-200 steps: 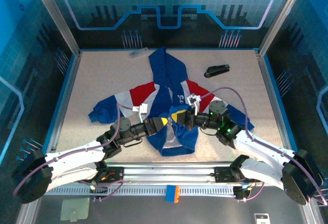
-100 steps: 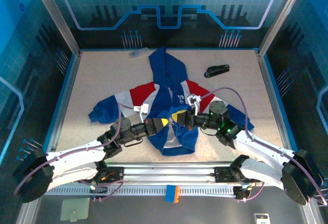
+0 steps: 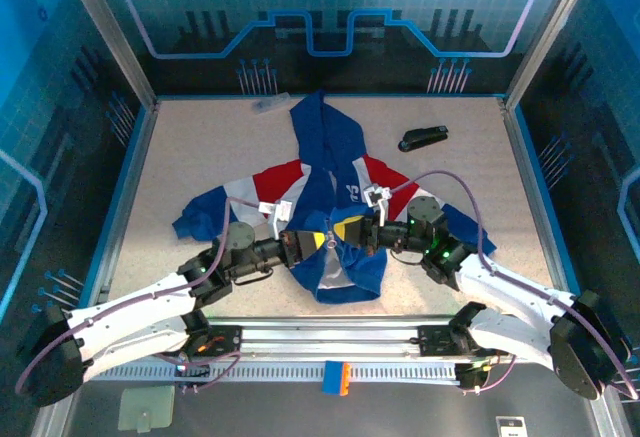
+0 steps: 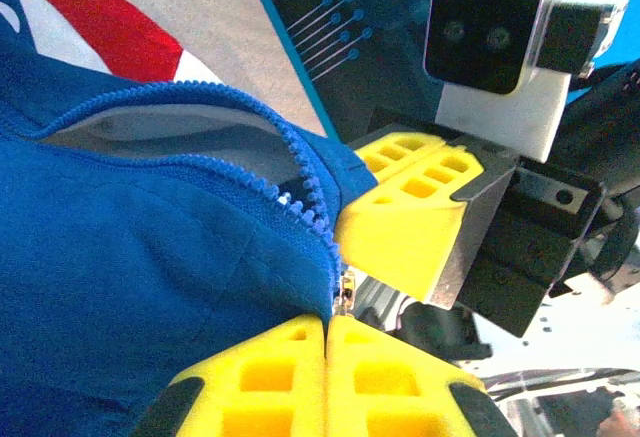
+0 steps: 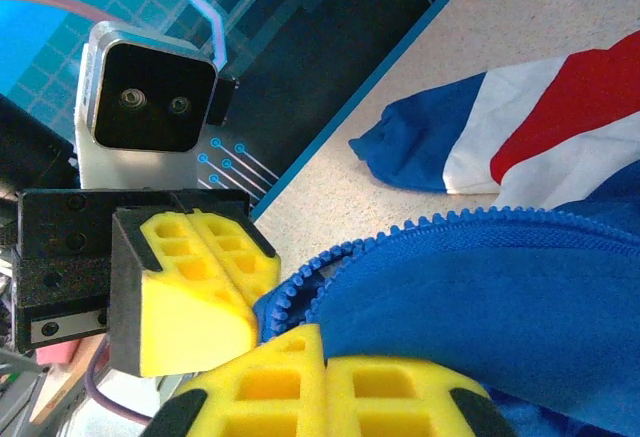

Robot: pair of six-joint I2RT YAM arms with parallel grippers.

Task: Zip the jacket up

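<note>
The jacket [image 3: 322, 182] lies with its hood far and hem near. The left gripper [image 3: 318, 241] and right gripper [image 3: 346, 228] are each clenched on its zipper edges.

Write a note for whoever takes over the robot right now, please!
Left gripper: jaws shut on the jacket at the bottom of the zipper.
Right gripper: jaws shut on the jacket hem, close beside the left.
Jacket: on the table with the gripped edges held up, hood far, front open.
Done: hem gripped on both sides.
Left: join the zipper and close it all the way.
</note>
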